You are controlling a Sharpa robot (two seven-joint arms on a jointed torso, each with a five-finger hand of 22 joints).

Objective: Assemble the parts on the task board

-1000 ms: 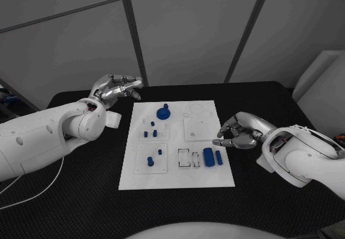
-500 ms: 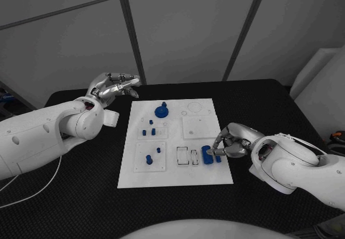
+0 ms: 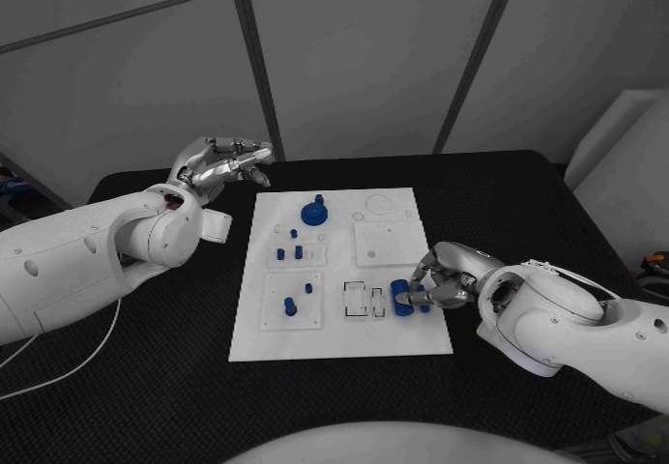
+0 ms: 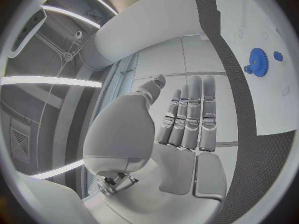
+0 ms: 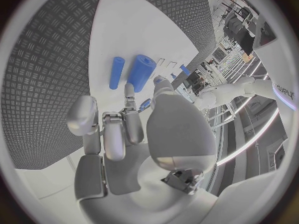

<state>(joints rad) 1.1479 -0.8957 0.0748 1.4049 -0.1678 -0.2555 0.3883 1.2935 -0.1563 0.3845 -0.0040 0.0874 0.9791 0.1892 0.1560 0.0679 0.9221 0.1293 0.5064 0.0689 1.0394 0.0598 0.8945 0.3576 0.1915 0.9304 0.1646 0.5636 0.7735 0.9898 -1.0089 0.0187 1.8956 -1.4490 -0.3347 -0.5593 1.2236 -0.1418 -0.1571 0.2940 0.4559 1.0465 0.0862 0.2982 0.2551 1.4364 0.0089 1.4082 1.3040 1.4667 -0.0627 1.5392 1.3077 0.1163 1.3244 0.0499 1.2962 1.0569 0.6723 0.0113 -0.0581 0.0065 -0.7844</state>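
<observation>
We're at the task board (image 3: 341,333), white plate mid-table. R hand (image 3: 435,282) sits low at the board's right edge, fingers curled in toward two blue parts lying flat there: a thick cylinder (image 3: 401,297) and a thin peg (image 3: 423,302) beside it on the hand's side. In the right wrist view the cylinder (image 5: 141,72) and peg (image 5: 116,72) lie side by side just past the fingertips (image 5: 129,90), long axes roughly parallel and pointing away from the palm. Fingers partly bent; can't tell whether they touch or pinch either piece, so grip state unknown.

L hand (image 3: 219,164) is up off the board's far-left corner, well apart from those parts. Wrist view shows its fingers (image 4: 190,119) nearly straight, close together, holding nothing.

Other parts: blue gear (image 3: 315,215) w/ knob at the board's far end, small pegs (image 3: 287,254) standing in the left-side blocks, clear slots (image 3: 363,301) just left of the cylinder.

Our read: R hand is clearly nearer; pick likely needs fingers closing across the cylinder's width, not along its length. Slots lie parallel, next door, so short carry.
</observation>
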